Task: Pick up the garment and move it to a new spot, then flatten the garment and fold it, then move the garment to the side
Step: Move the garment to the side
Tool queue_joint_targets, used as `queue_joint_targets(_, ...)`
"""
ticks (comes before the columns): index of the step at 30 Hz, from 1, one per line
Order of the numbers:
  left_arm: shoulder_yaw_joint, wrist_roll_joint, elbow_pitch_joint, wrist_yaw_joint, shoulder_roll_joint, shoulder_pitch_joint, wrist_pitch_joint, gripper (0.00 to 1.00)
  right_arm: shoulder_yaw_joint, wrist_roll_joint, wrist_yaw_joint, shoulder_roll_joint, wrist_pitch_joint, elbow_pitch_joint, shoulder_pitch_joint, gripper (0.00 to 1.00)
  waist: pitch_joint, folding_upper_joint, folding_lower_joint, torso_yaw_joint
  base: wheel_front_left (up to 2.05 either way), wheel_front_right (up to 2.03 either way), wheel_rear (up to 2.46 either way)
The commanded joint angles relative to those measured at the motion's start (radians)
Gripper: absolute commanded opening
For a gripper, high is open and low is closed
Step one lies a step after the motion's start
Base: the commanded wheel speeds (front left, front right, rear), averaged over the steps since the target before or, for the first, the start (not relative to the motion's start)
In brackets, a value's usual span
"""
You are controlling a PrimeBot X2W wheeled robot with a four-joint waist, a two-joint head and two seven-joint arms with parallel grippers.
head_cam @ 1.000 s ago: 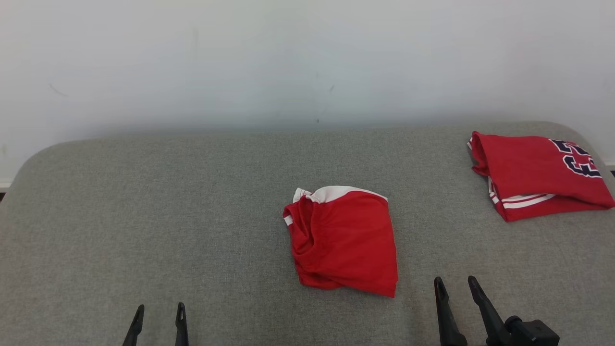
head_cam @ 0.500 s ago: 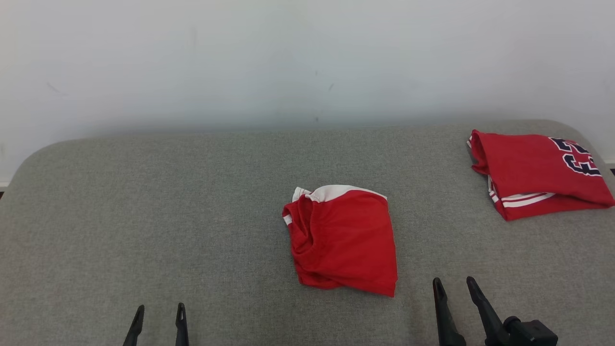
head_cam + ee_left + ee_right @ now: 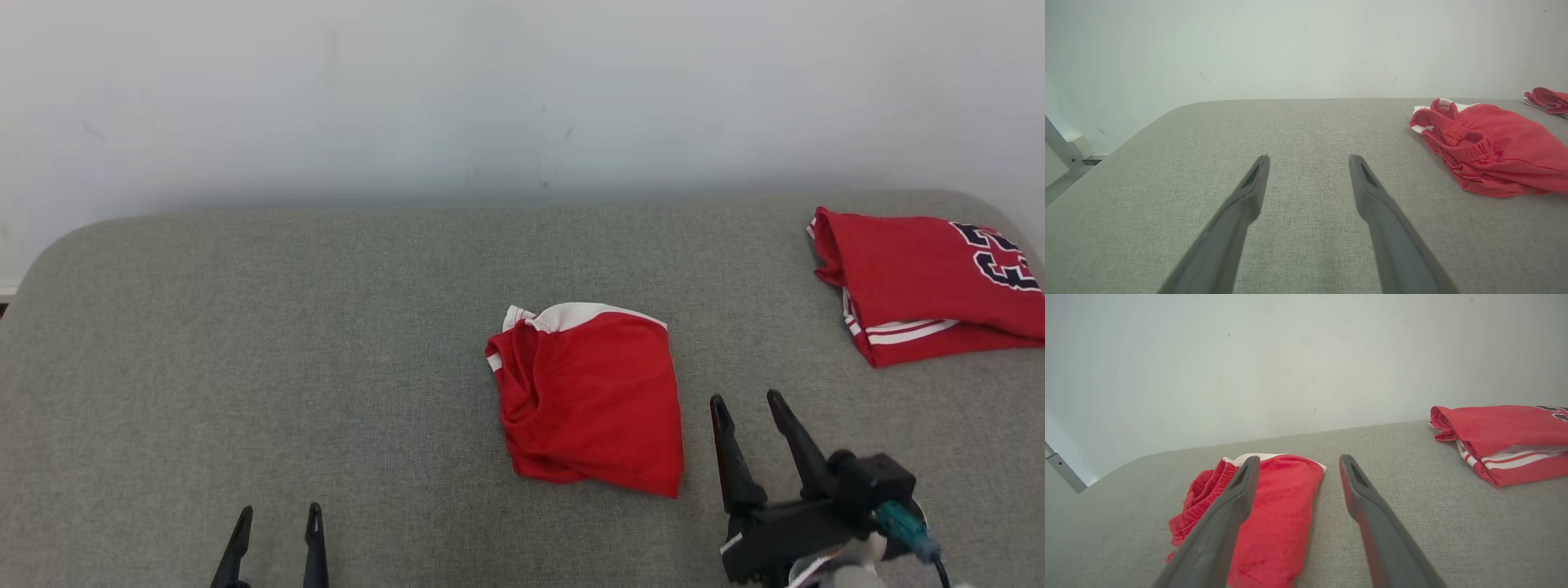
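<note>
The right hand (image 3: 746, 398), its two dark fingers spread and holding nothing, sits at the lower right of the head view, just beside the red cloth shorts with a white edge (image 3: 588, 400); the step looks like a grasp of that bundle; it should go best by lowering onto the right edge and pinching all layers together, so no fold slips loose; the left hand (image 3: 279, 509), likewise spread and empty, sits at lower left, well apart. The shorts lie mid-frame on the grey fabric-covered counter (image 3: 245, 343), loosely folded, elastic band bunched at their left; a folded red numbered jersey (image 3: 914, 278) rests at upper right.
</note>
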Motion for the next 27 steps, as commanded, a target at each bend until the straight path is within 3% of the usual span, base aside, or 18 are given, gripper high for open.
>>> queue_joint_targets(1, -0.006, -0.014, -0.003, 0.000, -0.001, -0.015, -0.003, 1.00, 0.008, -0.007, 0.000, -0.012, 0.000, 0.037, -0.049, 1.00, 0.022, 0.0000, 0.0000, 0.011, 0.00, 0.00, 0.00)
queue_joint_targets(13, -0.072, -0.041, 0.008, 0.017, -0.001, -0.092, -0.003, 1.00, 0.031, 0.005, 0.000, -0.046, 0.018, 0.522, -0.444, 1.00, 0.138, 0.0000, 0.0000, 0.097, 0.00, 0.00, 0.00)
queue_joint_targets(25, -0.098, -0.052, 0.016, 0.025, -0.001, -0.133, -0.003, 1.00, 0.067, 0.046, 0.000, -0.014, 0.046, 0.849, -0.542, 1.00, 0.163, 0.0000, 0.0000, 0.129, 0.00, 0.00, 0.00)
queue_joint_targets(26, -0.099, -0.053, 0.017, 0.027, -0.001, -0.131, -0.003, 1.00, 0.077, 0.053, 0.001, -0.008, 0.046, 0.857, -0.539, 0.71, 0.159, 0.0000, 0.0000, 0.127, 0.00, 0.00, 0.00)
queue_joint_targets(27, -0.099, -0.055, 0.018, 0.028, -0.001, -0.125, -0.003, 1.00, 0.102, 0.068, 0.001, -0.001, 0.046, 0.868, -0.537, 0.00, 0.154, 0.0000, 0.0000, 0.124, 0.00, 0.00, 0.00)
